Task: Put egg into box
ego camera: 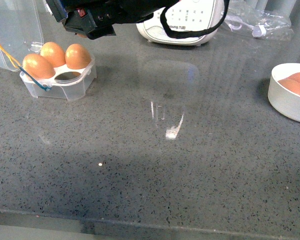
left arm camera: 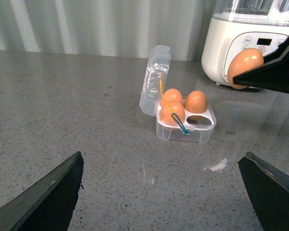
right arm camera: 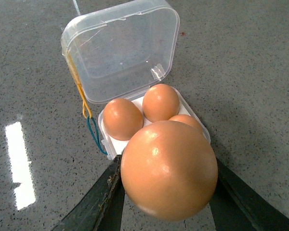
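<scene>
Gripping the egg (right arm camera: 168, 169), right hand (right arm camera: 169, 195) hovers seemingly above the box (right arm camera: 120, 57).

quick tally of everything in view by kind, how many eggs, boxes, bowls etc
eggs: 6 (3 in the box, 1 held egg in the right gripper, 2 showing in the bowl)
box: 1
bowl: 1
white appliance: 1
total: 9

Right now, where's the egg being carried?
The egg is in the right gripper, in the air beside the open egg case at the front view's upper left.
</scene>
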{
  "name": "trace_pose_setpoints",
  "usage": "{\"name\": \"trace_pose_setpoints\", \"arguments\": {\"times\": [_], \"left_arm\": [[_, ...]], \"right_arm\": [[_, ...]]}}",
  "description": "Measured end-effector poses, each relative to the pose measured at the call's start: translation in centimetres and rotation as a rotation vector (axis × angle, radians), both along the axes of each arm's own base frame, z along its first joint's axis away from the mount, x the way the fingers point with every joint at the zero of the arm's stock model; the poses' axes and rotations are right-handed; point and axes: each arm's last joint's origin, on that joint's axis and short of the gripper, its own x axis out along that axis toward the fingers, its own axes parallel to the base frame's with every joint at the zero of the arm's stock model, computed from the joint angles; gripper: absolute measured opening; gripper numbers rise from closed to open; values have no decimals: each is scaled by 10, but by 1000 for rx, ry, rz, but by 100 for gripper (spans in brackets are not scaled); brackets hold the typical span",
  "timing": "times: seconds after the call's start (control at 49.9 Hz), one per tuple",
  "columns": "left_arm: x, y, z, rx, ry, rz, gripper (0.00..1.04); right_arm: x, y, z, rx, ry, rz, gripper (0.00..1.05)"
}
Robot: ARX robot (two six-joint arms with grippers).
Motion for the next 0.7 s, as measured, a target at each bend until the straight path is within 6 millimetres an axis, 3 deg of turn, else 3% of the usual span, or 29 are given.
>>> {"name": "trace_pose_setpoints", "arguments": {"times": [0.401, 0.701], "left_arm": [[0, 0, 0, 0, 0, 0, 98], [0, 0, 0, 0, 0, 0, 98]], "right_arm": [[1, 35, -14, -35, 49, 74, 41], [7, 35, -27, -67, 64, 40, 41]]}}
